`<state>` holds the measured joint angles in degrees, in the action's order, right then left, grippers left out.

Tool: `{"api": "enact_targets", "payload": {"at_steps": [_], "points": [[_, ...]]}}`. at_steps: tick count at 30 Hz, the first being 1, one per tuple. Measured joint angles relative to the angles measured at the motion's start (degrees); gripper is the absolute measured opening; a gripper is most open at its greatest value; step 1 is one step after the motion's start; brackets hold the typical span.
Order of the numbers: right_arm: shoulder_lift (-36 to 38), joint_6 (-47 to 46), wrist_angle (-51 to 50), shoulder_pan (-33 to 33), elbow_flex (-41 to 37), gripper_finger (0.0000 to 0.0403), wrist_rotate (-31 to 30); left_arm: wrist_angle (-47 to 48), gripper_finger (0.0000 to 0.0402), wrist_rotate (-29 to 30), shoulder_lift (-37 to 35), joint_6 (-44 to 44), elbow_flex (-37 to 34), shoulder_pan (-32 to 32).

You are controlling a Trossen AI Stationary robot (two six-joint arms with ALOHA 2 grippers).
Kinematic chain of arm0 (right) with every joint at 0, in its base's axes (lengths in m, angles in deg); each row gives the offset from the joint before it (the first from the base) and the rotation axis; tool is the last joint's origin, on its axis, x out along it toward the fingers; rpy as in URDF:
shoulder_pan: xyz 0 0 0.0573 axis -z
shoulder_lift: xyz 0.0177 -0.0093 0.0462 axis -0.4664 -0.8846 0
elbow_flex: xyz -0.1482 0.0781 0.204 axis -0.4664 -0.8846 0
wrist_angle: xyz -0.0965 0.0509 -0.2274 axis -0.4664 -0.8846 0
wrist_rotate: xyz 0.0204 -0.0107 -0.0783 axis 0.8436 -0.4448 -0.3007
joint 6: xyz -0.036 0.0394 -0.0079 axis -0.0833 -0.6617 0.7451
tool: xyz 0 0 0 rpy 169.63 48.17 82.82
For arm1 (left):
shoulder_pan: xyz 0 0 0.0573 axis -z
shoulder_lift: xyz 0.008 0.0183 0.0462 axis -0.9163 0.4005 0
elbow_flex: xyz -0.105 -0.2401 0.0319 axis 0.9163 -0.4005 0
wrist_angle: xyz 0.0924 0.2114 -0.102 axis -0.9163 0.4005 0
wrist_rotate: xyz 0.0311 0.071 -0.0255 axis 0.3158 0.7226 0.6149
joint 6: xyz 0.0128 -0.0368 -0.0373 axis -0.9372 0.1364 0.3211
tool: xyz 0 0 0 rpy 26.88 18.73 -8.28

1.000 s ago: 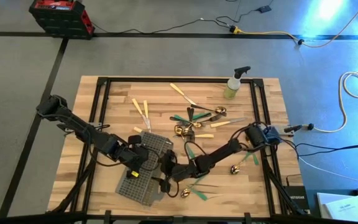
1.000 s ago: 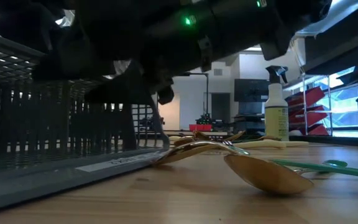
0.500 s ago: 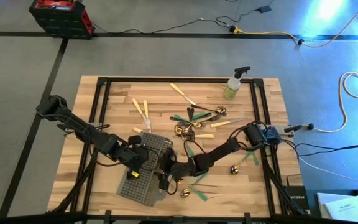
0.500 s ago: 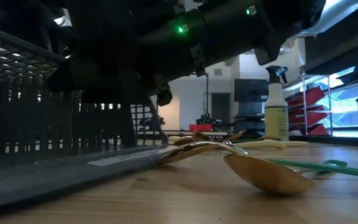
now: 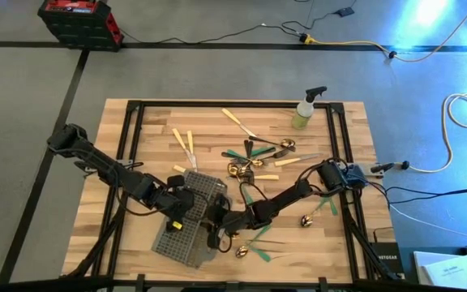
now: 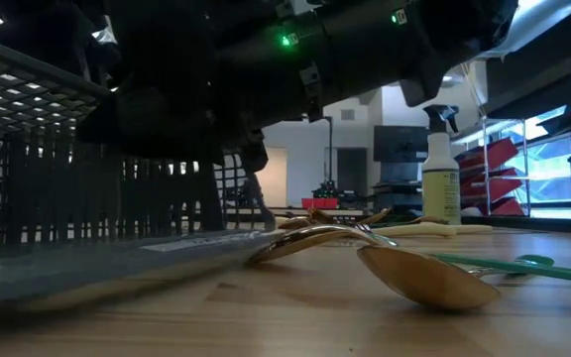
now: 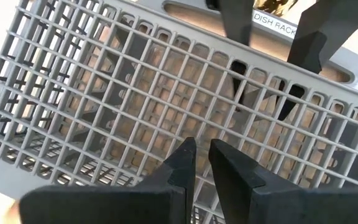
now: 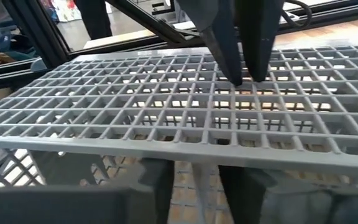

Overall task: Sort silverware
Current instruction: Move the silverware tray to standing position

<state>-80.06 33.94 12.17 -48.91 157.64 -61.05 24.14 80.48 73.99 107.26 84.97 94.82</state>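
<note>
left gripper: fingers nearly together, pressed on the grey mesh caddy, lower centre of the high view | right gripper: closing on the caddy's edge wall | silverware: scattered mid-table right of the caddy; nearest spoon lies flat, handle running right.

high view: overhead, looking straight down on the whole bench, both arms and the floor around it.
low view: at bench-top height, very near a gold spoon, facing level into the room.
left wrist view: close over the grey wire-mesh caddy, looking down through its grid.
right wrist view: close to the caddy's side.
shared: all four show the caddy; both wrist views see the opposite end effector.
</note>
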Motion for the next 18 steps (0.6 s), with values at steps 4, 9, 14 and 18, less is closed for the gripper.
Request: {"api": "enact_targets", "payload": {"at_steps": [4, 9, 14, 18], "points": [[0.0, 2.3, 1.5, 0.3, 0.7, 0.0015, 1.7, 0.4, 0.0038, 0.5, -1.9, 1.4, 0.9, 0.0], [0.2, 3.8, -0.8, 0.5, 3.9, 0.0005, 4.5, 1.6, 0.0038, 5.5, -6.4, 1.6, 3.4, 0.2], [0.2, 6.2, -6.1, 0.3, 8.4, 0.0001, 7.4, 2.3, 0.0038, 7.8, -11.1, 1.7, 3.8, 0.5], [0.2, 8.6, -12.1, 0.3, 12.4, 0.0000, 8.3, 2.5, 0.0038, 9.8, -14.6, 1.7, 3.8, 1.8]]}}
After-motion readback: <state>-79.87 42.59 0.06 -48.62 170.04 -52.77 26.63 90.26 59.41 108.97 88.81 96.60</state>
